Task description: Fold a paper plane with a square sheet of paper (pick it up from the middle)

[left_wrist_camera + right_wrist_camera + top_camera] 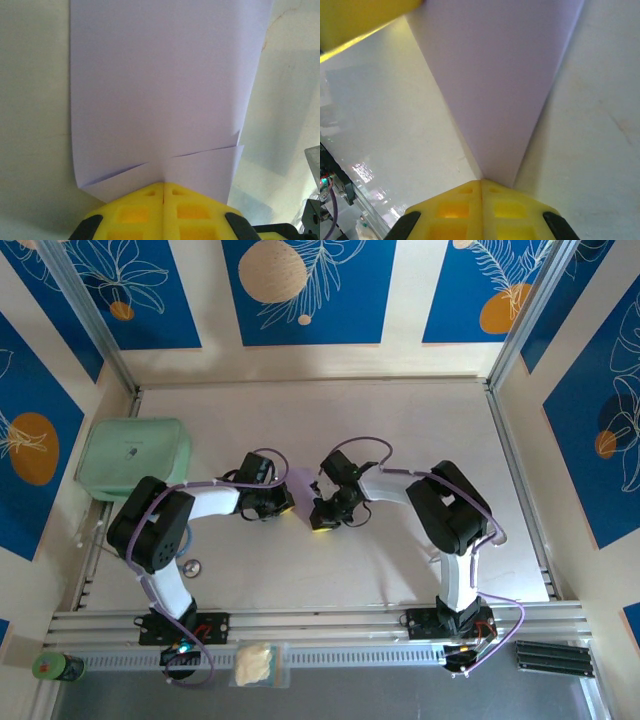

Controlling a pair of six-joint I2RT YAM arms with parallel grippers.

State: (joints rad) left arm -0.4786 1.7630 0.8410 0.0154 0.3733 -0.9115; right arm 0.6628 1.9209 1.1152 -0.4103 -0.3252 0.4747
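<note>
Yellow fingers [145,200] of your left gripper [163,185] sit at the bottom of the left wrist view, pressed together with no gap. They pinch the near edge of the sheet of paper [165,75], just where two small flaps meet in a shallow crease. Your right gripper [481,182] is likewise fully closed, at the bottom of the right wrist view, and nips a pointed corner of the same sheet [505,80], which fans out toward the top of that frame.

Finding: you are mid-fold. The sheet is partly creased and far from a dart shape. It lies on the table between the two grips.

Next move, as a judgement: one grip must hold the sheet firm while the other carries its corner over to the centre line and presses. Thin paper will tear or skew if both arms pull apart.

Overhead, the two grippers nearly meet at mid-table [420,420], which is pale and matt. A mint-green box [133,457] sits at upper left. Blue panels with leaf and orange-disc prints [308,290] wall the cell, and a metal rail [330,622] runs along the bottom of the frame.
</note>
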